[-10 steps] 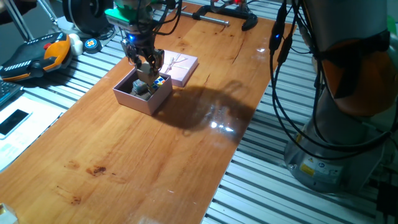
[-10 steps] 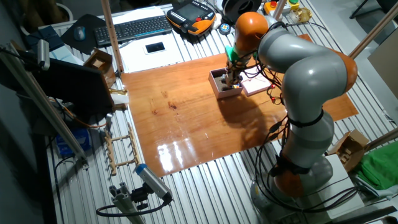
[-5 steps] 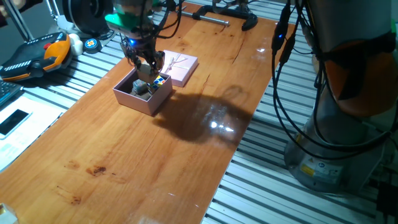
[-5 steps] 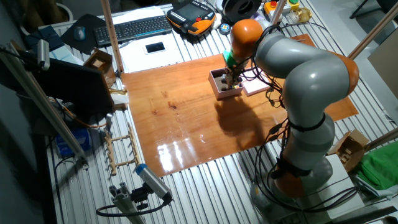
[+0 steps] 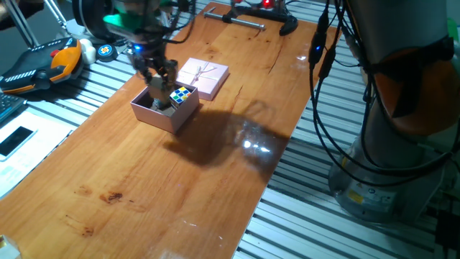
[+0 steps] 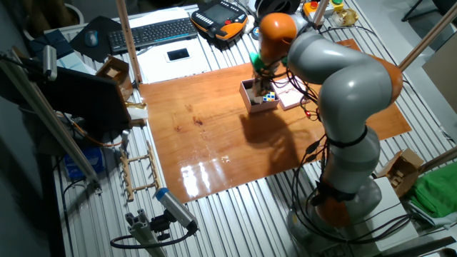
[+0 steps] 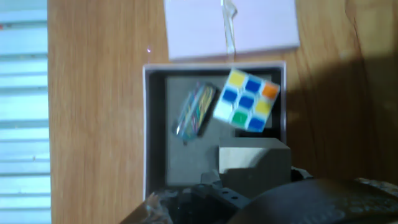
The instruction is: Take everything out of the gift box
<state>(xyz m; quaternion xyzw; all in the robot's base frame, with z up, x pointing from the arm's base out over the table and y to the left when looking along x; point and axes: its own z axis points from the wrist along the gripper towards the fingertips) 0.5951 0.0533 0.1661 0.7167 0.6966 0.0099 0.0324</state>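
Observation:
The pale-pink gift box stands on the wooden table; it also shows in the other fixed view and the hand view. In it lie a multicoloured puzzle cube and a small flat striped piece. The puzzle cube leans at the box's right wall. My gripper hovers just above the box's left part, holding a beige-grey cube block between its fingers. Dark hand parts cover the box's near edge in the hand view.
The flat pink lid with a string bow lies right behind the box, touching it. An orange-black pendant and a phone lie on the slatted bench to the left. A black clamp stands at the table's far end.
My gripper has slid left over the box at about the same height. The puzzle cube, half hidden by the fingers before, now shows fully. The box and lid have not moved.

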